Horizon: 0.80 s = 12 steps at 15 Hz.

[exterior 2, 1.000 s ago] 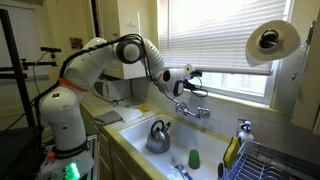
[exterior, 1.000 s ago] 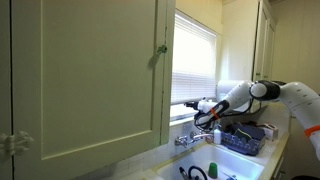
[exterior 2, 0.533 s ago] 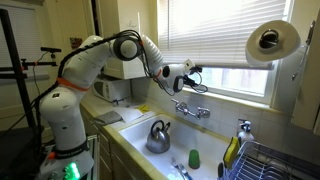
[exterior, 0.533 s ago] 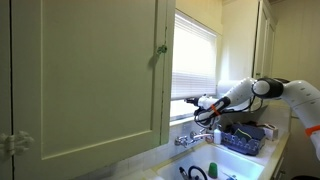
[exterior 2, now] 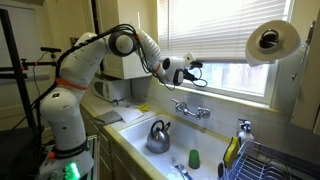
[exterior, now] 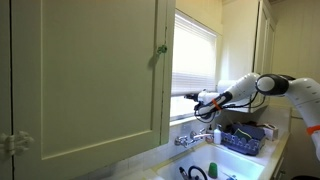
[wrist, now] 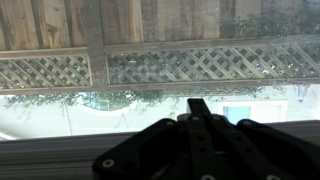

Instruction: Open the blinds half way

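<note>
Above the sink (exterior 2: pixel 213 143), the white arm (exterior 2: pixel 110 48) reaches out nearly level from its base toward the window, forearm long and wrist bent so the end effector (exterior 2: pixel 191 68) points at the glass. The end effector is fully closed, and nothing shows between its fingers. It sits at the height of the bottom rail (exterior 2: pixel 235 66) of the blinds (exterior 2: pixel 215 30), near that rail's end; whether it touches the rail cannot be told.

The blinds cover the upper part of the window, with a strip of bare glass below the rail. Under the wrist there is open air down to the faucet (exterior 2: pixel 192 110), and the kettle (exterior 2: pixel 158 137) stands lower, in the basin. A paper towel roll (exterior 2: pixel 270 42) hangs well off to the side, clear of the arm. In an exterior view the large pale-green cabinet door (exterior: pixel 85 75) stands beside the window, its edge close to the blinds and to the closed fingers.

Only the wrist view looks straight through the glass: the dark fingertips (wrist: pixel 200 106) are pressed together at the blinds' bottom edge, with a wooden lattice fence (wrist: pixel 200 65) outside. Stacked slats appear along the bottom there.
</note>
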{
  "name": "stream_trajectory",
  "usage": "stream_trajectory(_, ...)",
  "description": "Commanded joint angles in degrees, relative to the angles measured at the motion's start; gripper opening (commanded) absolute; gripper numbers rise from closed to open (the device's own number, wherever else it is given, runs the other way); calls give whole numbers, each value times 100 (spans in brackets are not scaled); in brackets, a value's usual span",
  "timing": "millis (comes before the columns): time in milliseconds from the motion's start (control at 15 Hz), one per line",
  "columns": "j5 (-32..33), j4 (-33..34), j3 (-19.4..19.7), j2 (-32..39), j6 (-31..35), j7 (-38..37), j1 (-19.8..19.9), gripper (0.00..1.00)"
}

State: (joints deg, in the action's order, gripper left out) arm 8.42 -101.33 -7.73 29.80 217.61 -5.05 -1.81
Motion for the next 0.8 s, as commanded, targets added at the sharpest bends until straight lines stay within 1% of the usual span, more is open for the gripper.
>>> stream_trajectory(0, 92, -33, -101, -431, -267, -188, 98, 0)
stream_trajectory(333, 144, 41, -167, -634, -680, -211, 145, 0)
stream_trajectory(733, 437, 282, -479, -801, -1265, -409, 422, 0)
